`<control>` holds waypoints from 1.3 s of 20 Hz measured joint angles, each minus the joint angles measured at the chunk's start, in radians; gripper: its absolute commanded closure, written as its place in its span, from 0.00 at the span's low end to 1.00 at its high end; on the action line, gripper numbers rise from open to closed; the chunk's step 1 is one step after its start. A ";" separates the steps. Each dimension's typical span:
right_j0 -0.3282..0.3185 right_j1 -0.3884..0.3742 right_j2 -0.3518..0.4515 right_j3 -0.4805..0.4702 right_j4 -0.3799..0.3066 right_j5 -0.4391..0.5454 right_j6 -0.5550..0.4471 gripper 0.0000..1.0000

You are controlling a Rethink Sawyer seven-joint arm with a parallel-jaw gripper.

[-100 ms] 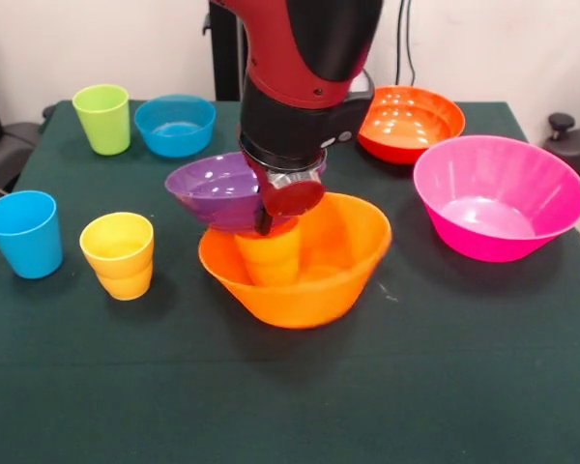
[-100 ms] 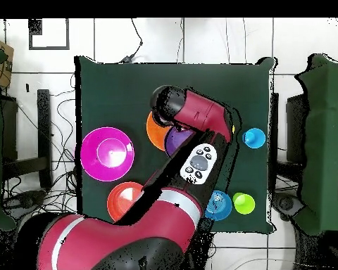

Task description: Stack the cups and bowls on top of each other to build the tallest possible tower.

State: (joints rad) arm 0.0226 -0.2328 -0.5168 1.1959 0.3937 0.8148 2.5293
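Note:
A wide orange bowl (image 1: pixel 295 259) (image 2: pixel 155 131) stands mid-table with a small orange cup (image 1: pixel 269 253) upright inside it. A purple bowl (image 1: pixel 217 188) (image 2: pixel 176 141) hangs tilted at the cup's top, leaning left over the orange bowl's rim. My gripper (image 1: pixel 271 217) comes straight down from above and is shut on the purple bowl's right rim. I cannot tell whether the purple bowl touches the cup. In the overhead view the arm hides the gripper and the cup.
Left in the front view stand a lime green cup (image 1: pixel 102 118) (image 2: pixel 243 204), a blue bowl (image 1: pixel 175 125) (image 2: pixel 219 204), a blue cup (image 1: pixel 24 233) (image 2: pixel 253 138) and a yellow cup (image 1: pixel 119 254). Right are a red-orange bowl (image 1: pixel 410 123) (image 2: pixel 124 200) and a pink bowl (image 1: pixel 498 196) (image 2: pixel 107 153).

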 measured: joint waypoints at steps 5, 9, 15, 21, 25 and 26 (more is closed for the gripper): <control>0.007 -0.001 0.001 0.000 -0.045 -0.001 0.000 1.00; 0.011 -0.001 0.001 0.000 -0.068 -0.001 0.000 1.00; 0.014 -0.004 0.003 0.000 -0.102 -0.001 0.000 1.00; 0.042 -0.006 -0.016 0.000 -0.148 -0.001 0.000 1.00; 0.086 -0.008 -0.049 0.000 -0.193 -0.001 0.000 1.00; 0.099 -0.009 -0.059 0.000 -0.204 -0.001 0.000 1.00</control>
State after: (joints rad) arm 0.1211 -0.2423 -0.5756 1.1957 0.1897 0.8139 2.5293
